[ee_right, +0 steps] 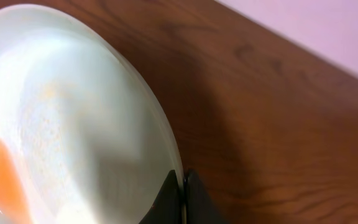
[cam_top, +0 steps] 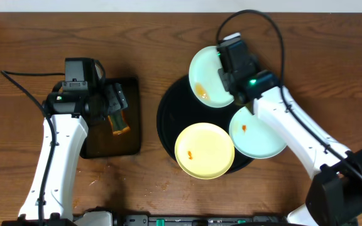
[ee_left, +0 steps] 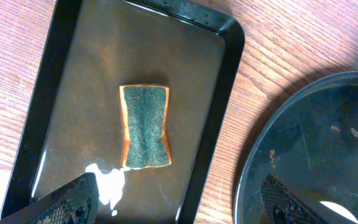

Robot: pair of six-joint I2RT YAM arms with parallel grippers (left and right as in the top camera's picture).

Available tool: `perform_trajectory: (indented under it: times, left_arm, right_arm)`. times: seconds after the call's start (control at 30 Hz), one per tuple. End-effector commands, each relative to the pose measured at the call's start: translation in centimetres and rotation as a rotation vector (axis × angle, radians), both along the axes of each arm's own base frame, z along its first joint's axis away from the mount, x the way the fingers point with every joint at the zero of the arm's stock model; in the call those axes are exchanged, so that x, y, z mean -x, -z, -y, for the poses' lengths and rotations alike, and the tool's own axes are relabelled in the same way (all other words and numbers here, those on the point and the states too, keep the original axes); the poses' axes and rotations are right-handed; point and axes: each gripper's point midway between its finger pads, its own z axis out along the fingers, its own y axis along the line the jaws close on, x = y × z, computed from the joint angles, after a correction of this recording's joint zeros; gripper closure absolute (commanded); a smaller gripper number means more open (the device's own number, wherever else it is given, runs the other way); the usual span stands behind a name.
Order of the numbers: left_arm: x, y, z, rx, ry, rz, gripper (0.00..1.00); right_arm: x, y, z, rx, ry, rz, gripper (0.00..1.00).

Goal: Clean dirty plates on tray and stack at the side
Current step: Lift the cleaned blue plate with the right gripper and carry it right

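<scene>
The right gripper (ee_right: pixel 182 186) is clamped on the rim of a pale blue round plate (ee_right: pixel 73 112) smeared with orange, at the far edge of the large glossy black round tray (cam_top: pixel 167 116). A pale yellow plate (cam_top: pixel 204 150) and a second pale blue plate (cam_top: pixel 256 133) sit nearer, both spotted. The left gripper (ee_left: pixel 178 190) hangs spread wide above a green-and-orange sponge (ee_left: pixel 145 127) in the small black rectangular tray (ee_left: pixel 225 93). The first plate seems held ready for wiping; next, the left must descend and close on the sponge.
</scene>
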Motion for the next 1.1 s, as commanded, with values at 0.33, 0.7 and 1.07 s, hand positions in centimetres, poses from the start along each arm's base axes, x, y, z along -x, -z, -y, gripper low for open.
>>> perform_trajectory:
  times: [0.33, 0.7, 1.07]
  left_arm:
    - [0.0, -0.2, -0.1, -0.001, 0.002, 0.003, 0.15]
    - [0.0, -0.2, -0.1, -0.001, 0.002, 0.003, 0.15]
    - [0.0, -0.2, -0.1, -0.001, 0.002, 0.003, 0.15]
  right_arm:
    - [4.1, -5.9, -4.1, 0.387, 0.002, 0.250, 0.99]
    - [4.6, -7.9, -2.8, 0.480, 0.098, 0.325, 0.99]
    - [4.7, -8.0, -2.9, 0.501, 0.089, 0.325, 0.99]
